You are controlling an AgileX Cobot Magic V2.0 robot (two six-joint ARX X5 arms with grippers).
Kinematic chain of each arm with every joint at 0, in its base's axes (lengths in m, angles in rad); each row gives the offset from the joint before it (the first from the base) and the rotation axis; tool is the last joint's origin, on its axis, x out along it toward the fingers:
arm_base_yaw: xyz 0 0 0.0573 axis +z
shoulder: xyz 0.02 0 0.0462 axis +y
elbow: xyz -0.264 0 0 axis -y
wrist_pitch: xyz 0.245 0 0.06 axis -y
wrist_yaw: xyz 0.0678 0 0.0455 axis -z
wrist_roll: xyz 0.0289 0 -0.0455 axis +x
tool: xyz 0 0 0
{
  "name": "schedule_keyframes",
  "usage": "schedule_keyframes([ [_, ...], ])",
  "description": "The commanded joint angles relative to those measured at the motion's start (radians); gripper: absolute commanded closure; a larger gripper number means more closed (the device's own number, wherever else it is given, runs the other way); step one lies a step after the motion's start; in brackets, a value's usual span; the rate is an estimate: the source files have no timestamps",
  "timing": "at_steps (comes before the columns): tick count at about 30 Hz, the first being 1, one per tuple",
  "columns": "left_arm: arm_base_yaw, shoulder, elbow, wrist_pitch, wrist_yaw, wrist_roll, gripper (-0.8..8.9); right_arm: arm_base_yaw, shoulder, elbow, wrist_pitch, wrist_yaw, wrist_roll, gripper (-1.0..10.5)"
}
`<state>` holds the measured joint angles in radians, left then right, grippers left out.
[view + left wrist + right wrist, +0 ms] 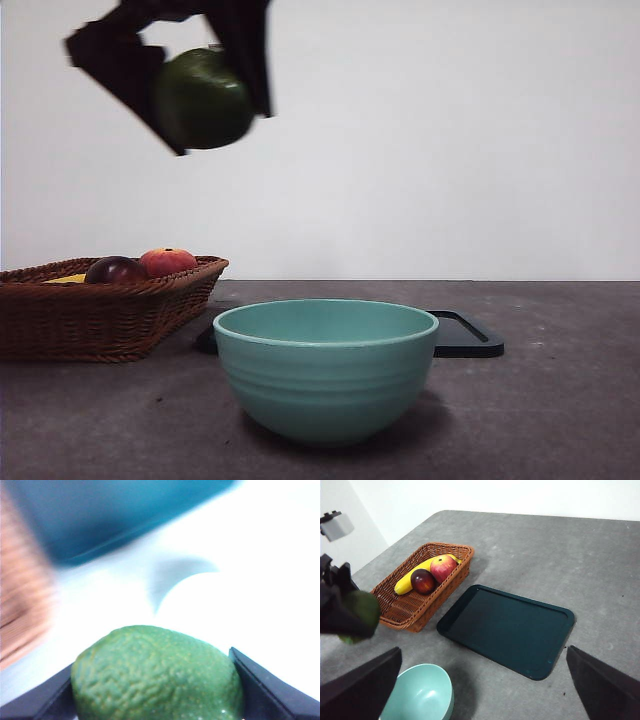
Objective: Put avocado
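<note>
Avocado (203, 99) clamped in the left gripper (190, 95), held high in the air.

Sat squarely between the two black jaws, one pressed against each end of the fruit, bumpy green skin bulging out past them in the left wrist view. Hung well above the table (560, 400), with the wicker basket (100, 320) below the gripper and to one side and the teal bowl (326, 368) lower still on the other side, neither touched. Right gripper (480, 690) waited spread wide and empty off to the side, facing the dark tray (507, 630), far from the fruit.
</note>
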<state>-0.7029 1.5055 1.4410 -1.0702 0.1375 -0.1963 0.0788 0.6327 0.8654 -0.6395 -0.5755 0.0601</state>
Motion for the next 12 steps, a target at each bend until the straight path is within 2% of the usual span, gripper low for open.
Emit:
schedule_keyframes([
  [1, -0.058, 0.038, 0.022, 0.017, 0.007, 0.007, 5.78, 0.004, 0.004, 0.018, 0.01, 0.0, 0.011, 3.8],
  [12, -0.193, 0.21, 0.022, 0.068, 0.006, 0.006, 5.78, 0.004, 0.004, 0.018, 0.01, 0.0, 0.011, 3.8],
])
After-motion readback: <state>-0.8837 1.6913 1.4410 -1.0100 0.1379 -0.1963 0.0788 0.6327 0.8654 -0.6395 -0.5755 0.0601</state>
